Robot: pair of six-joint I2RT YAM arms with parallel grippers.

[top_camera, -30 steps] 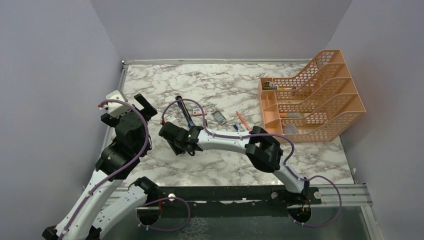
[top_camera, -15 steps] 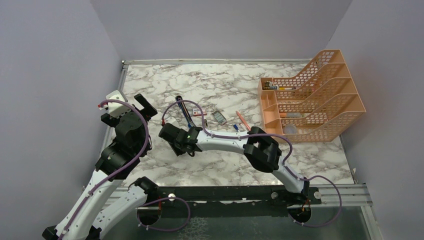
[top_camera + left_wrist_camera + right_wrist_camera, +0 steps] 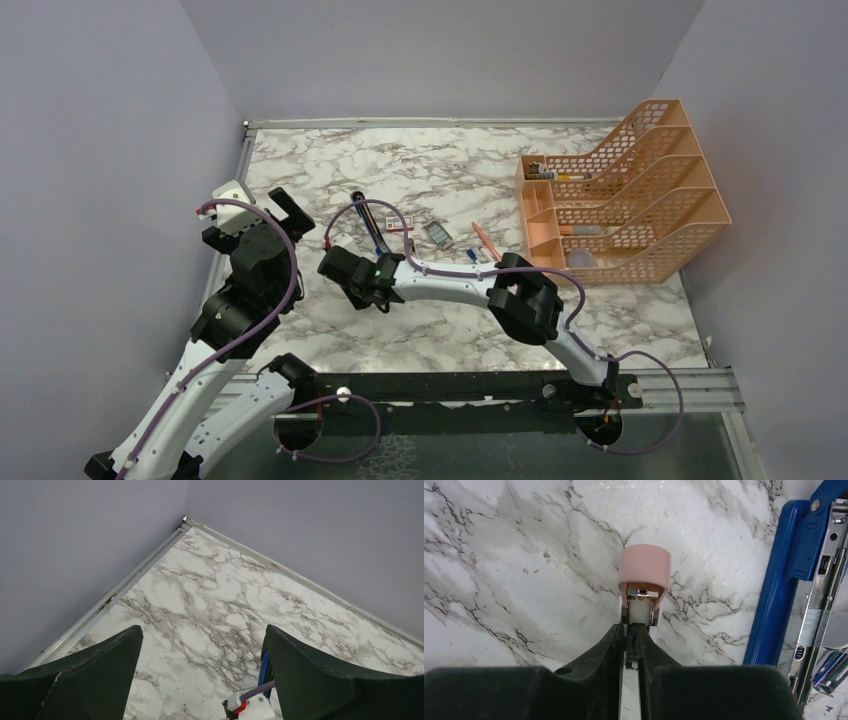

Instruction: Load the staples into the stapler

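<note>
Marble table [image 3: 450, 165]: stapler [image 3: 781, 580], organizer [image 3: 640, 200], perhaps pens [image 3: 485, 240].

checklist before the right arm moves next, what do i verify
1. Stapler open, silver channel exposed: ok.
2. Right fingers closed on a thin metal piece: ok.
3. That piece is a staple strip: cannot tell.
4. Piece lined up over the channel: ok, the stapler lies right under the fingertips.
5. Left fingers open, empty, apart from the stapler: ok.
</note>
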